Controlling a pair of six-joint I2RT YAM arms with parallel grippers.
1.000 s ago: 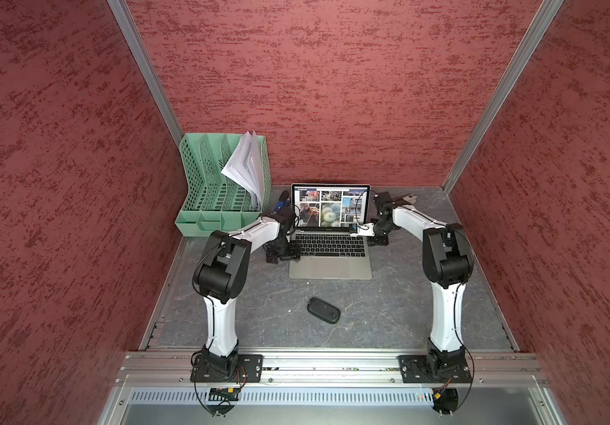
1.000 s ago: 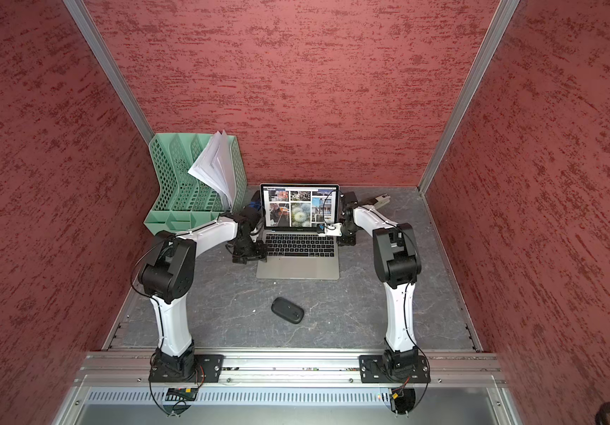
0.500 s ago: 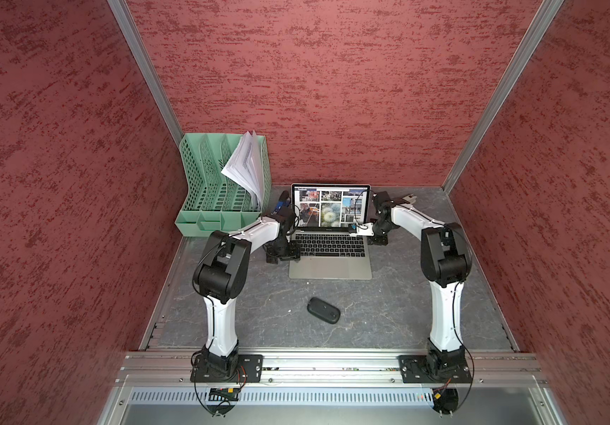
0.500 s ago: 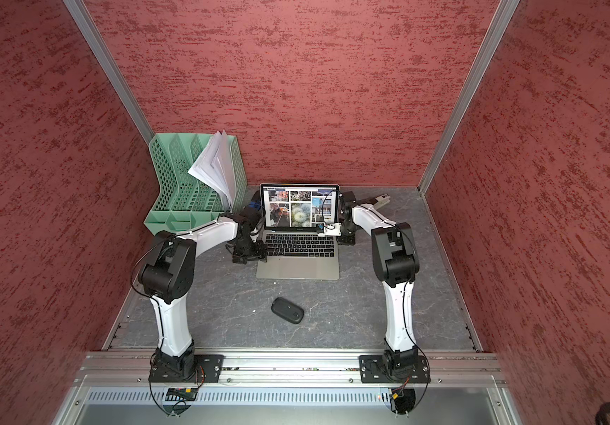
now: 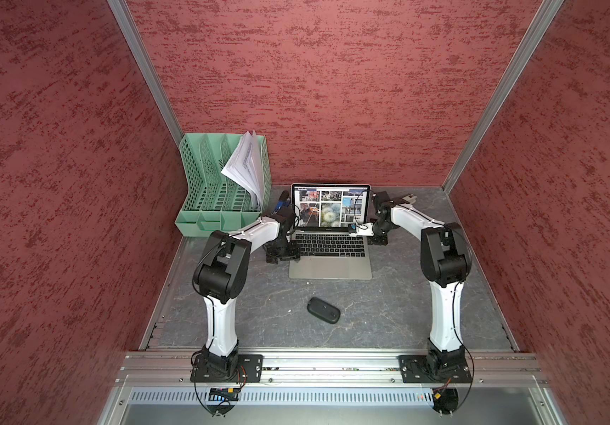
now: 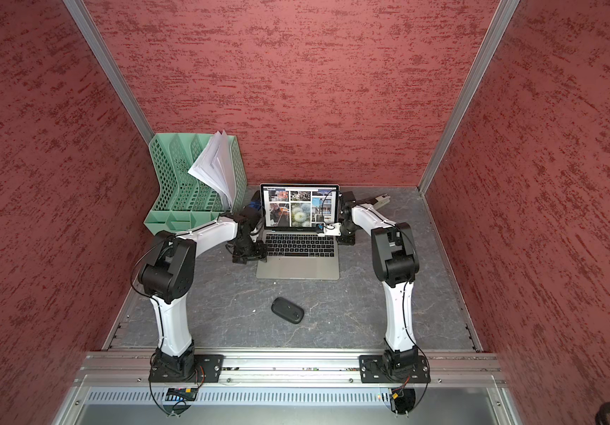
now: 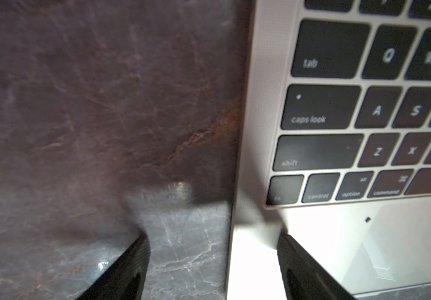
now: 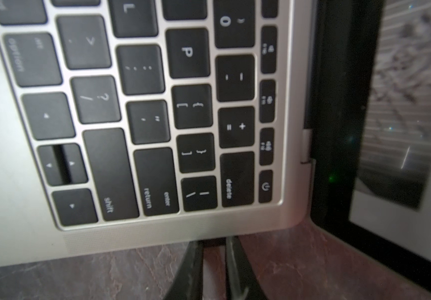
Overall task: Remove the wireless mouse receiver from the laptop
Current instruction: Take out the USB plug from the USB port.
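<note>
The laptop (image 5: 329, 265) (image 6: 298, 266) lies open on the grey table, its screen showing a photo collage. In the right wrist view the wireless mouse receiver (image 8: 213, 242) is a tiny dark stub sticking out of the laptop's (image 8: 131, 239) right edge near the back corner. My right gripper (image 8: 213, 243) (image 5: 377, 241) is shut on it, a finger on each side. My left gripper (image 7: 211, 241) (image 5: 283, 257) is open and straddles the laptop's (image 7: 261, 130) left edge, with one finger over the table and the other over the palm rest.
A flat black mouse (image 5: 323, 310) (image 6: 287, 310) lies on the table in front of the laptop. A green file rack (image 5: 219, 191) holding papers (image 5: 246, 165) stands at the back left. Red walls close in three sides.
The right arm's elbow has shifted slightly inward and its jaws have narrowed onto the stub. The left arm has not moved.
</note>
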